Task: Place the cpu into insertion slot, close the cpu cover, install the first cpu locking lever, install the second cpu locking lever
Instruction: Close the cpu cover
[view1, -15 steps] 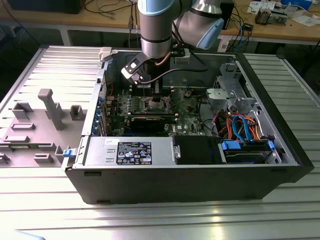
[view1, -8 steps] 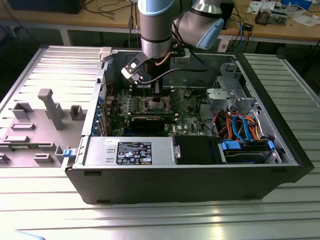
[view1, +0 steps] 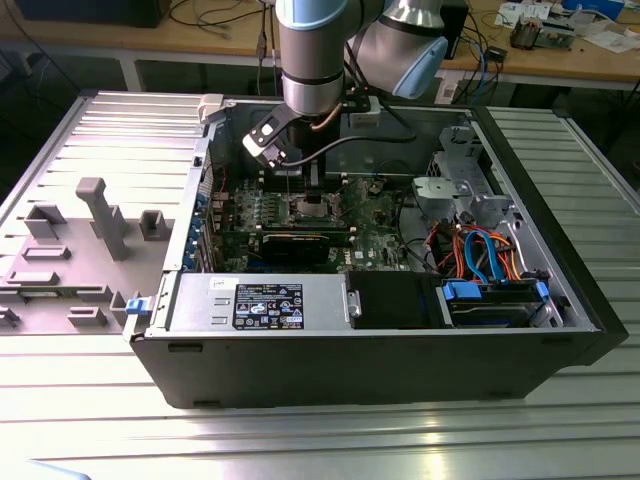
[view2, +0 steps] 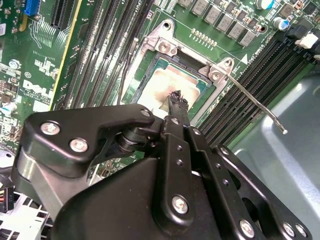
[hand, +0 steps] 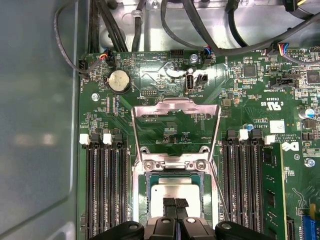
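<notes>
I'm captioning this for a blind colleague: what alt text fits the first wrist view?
The shut gripper is over the cpu, which lies in the insertion slot on the green board. The cpu cover is swung open beyond it, with dark memory slots on both sides.

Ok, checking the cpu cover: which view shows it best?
First wrist view: the whole cpu cover, raised open beyond the cpu. Second wrist view catches its hinge end; exterior view, a tiny speck.
</notes>
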